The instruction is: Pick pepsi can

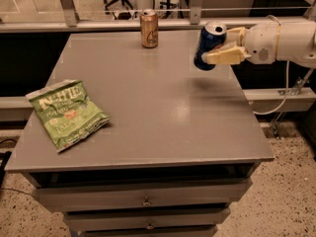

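Note:
The pepsi can (207, 44), dark blue with a silver top, is tilted and held in the air above the right side of the grey table (148, 107). My gripper (222, 46) reaches in from the right on a white arm and is shut on the can, with one tan finger (224, 57) across its lower front and the other behind its top. A faint shadow lies on the table below the can.
A gold can (149, 28) stands upright near the table's far edge. A green chip bag (66, 113) lies flat at the front left. Drawers (145, 201) run below the table's front edge. A metal rail (98, 24) runs behind the table.

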You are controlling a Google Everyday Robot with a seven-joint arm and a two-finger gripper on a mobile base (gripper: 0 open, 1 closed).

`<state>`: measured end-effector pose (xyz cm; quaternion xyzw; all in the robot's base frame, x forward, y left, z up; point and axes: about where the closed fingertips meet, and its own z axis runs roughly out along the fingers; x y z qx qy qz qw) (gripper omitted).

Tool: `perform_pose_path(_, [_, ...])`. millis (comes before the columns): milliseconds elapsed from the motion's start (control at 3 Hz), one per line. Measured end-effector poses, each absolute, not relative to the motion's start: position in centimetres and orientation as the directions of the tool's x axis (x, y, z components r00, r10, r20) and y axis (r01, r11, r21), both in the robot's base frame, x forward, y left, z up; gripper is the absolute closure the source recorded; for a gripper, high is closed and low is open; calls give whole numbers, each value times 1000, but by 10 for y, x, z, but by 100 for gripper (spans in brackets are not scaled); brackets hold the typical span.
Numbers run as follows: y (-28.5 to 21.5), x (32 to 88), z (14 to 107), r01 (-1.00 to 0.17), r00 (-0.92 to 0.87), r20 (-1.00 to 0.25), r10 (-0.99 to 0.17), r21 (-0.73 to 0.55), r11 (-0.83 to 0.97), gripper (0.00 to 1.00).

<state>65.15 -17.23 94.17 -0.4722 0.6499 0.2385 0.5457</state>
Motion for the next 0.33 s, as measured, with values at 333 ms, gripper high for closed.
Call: perform_pose_path(333, [-172, 651, 942, -874, 42, -935, -353, -205, 440, 100])
